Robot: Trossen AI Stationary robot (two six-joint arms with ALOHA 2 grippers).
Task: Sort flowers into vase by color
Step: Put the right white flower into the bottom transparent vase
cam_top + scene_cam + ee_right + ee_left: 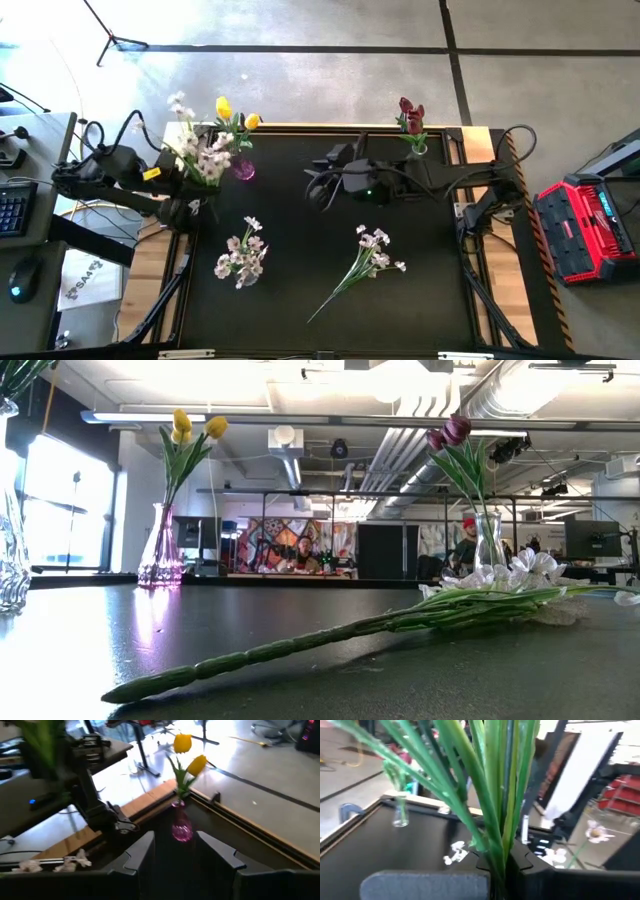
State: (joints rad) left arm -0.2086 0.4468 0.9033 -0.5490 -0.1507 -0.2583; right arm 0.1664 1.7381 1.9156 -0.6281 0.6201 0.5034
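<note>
My left gripper is at the table's left edge, shut on a spray of white-pinkish blossoms that reaches toward the far edge. Two yellow tulips stand in a pink vase next to it. Dark red tulips stand in a clear vase at the far edge. One more white spray lies flat on the table, and another stands in a clear vase. My right gripper hovers open over the table's middle, pointing at the pink vase. My left gripper pinches the spray's bundle of green stems between its two fingers. The stems and long leaves rise out of the fingers and fan apart. The lower end of the stems is hidden behind the gripper, so what it rests on cannot be told.
A clear glass vase stands at the left edge of the low view, green leaves above it. A red case sits off the table's right side, a keyboard and mouse off its left. People sit in the room beyond.
</note>
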